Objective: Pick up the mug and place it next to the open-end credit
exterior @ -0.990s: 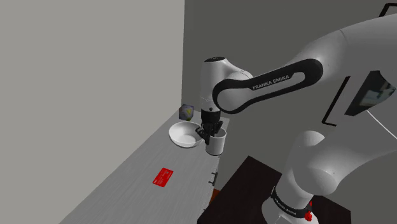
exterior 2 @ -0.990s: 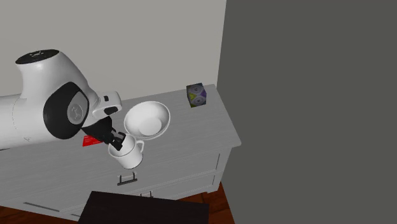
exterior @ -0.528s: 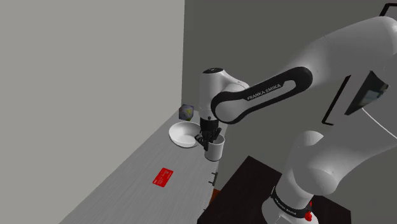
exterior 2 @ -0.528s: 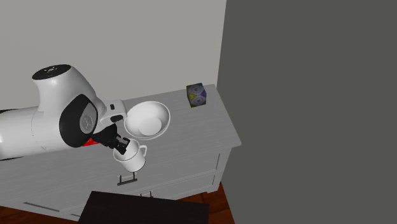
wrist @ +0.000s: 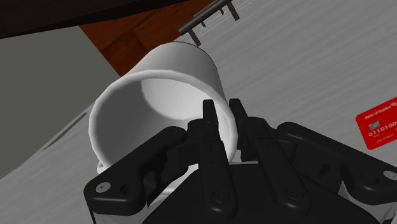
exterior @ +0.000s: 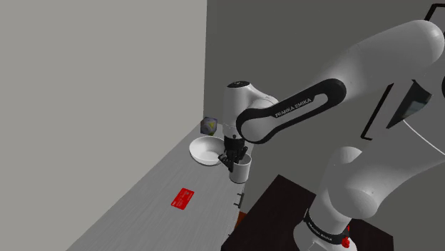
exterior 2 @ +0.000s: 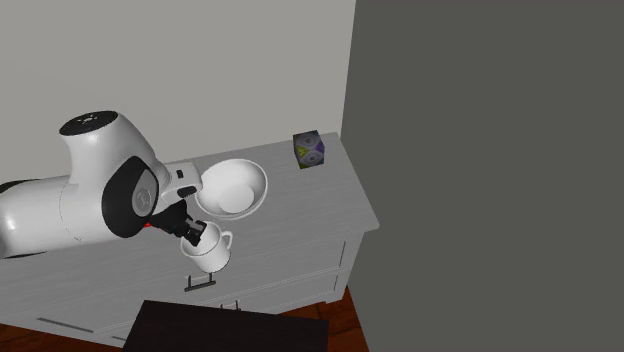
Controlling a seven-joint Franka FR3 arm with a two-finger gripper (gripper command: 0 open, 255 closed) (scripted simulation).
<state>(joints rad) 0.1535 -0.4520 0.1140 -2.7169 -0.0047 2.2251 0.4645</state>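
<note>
clamping the white mug by its rim, our jaws have the red card toward the shoulder view's lower left.

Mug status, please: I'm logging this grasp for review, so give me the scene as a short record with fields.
mug: white, tilted, appears lifted above the counter
gripper: shut on the mug's wall, one finger inside, one outside
red card: flat on the counter, apart from the mug
bowl: white, on the counter close beside the mug
cube: multicoloured, beyond the bowl near the dark wall
placement: not yet done
</note>
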